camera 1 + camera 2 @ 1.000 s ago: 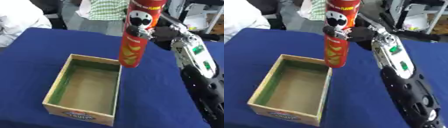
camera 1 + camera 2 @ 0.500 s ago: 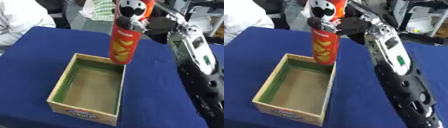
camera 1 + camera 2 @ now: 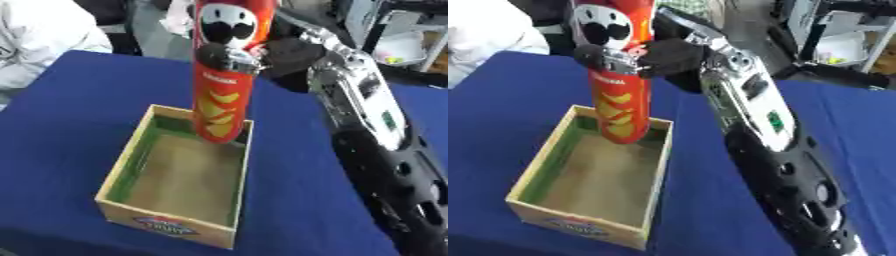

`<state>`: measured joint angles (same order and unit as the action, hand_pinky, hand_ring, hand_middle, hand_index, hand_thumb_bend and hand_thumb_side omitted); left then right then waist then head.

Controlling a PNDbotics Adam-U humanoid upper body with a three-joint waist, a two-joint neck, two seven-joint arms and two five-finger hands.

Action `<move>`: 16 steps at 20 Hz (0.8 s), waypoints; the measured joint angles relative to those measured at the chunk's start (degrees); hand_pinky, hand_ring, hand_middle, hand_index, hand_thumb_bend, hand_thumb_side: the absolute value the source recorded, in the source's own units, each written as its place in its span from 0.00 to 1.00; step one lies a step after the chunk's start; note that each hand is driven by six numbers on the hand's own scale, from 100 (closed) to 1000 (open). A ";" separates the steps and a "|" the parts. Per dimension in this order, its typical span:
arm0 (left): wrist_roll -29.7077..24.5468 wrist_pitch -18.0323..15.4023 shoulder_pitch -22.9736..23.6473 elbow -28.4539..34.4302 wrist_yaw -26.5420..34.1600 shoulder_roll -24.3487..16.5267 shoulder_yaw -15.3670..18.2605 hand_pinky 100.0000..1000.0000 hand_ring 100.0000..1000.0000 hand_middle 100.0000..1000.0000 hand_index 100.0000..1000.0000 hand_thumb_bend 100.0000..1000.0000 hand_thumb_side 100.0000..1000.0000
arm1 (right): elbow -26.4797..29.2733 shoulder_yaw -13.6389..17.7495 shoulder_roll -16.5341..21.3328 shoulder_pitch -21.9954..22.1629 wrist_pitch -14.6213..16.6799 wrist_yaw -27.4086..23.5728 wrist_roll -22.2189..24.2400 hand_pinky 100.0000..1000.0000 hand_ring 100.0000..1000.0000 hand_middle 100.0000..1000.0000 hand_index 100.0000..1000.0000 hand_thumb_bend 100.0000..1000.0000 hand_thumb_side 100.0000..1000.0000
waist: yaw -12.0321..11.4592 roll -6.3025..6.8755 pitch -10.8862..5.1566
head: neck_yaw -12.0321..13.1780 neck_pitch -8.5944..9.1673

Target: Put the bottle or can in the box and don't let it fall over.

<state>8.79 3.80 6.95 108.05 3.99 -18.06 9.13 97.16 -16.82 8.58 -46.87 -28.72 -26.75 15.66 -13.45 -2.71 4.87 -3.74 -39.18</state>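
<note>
A tall red chips can point(image 3: 223, 90) with a moustached face on it hangs upright over the far end of an open wooden box point(image 3: 131, 160). Its bottom is above the level of the box's far rim. My right hand point(image 3: 262, 52) is shut on the can's upper half, with silver fingers wrapped across its front. The right arm point(image 3: 754, 125) reaches in from the lower right. The box is lined green inside and holds nothing else. My left hand shows in neither view.
The box stands on a blue tablecloth point(image 3: 61, 110). A person in white point(image 3: 39, 35) is at the far left edge of the table. Chairs and equipment point(image 3: 833, 45) stand beyond the far edge.
My right hand has carried the can leftwards, from beside the box's right rim to over its far end. The can stays upright.
</note>
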 measured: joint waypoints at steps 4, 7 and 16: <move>-0.08 0.00 -0.07 -0.01 0.00 0.00 -0.11 0.92 0.74 0.80 0.81 0.00 0.71 | -1.31 -0.82 -0.85 0.05 0.39 0.65 0.95 0.90 0.95 0.98 0.28 0.33 0.00 | -0.22 -0.09 0.04 | -0.21 0.00; -0.28 -0.04 -0.16 -0.01 0.00 0.00 -0.12 0.92 0.74 0.80 0.81 0.00 0.71 | -2.86 -1.77 -1.95 0.36 1.01 1.61 1.91 0.90 0.95 0.98 0.34 0.37 0.00 | -0.36 -0.21 0.19 | -0.39 0.04; -0.35 -0.10 -0.37 -0.01 0.00 0.00 -0.12 0.92 0.74 0.80 0.81 0.00 0.71 | -5.58 -2.65 -2.80 1.01 4.75 5.76 4.27 0.95 1.00 1.00 0.86 0.67 0.01 | -0.36 -0.21 0.62 | -0.57 0.06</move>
<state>8.45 3.71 6.59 108.04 3.99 -18.07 9.00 91.58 -19.47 5.78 -45.86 -23.97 -20.99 19.93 -13.81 -2.92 5.49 -4.31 -39.13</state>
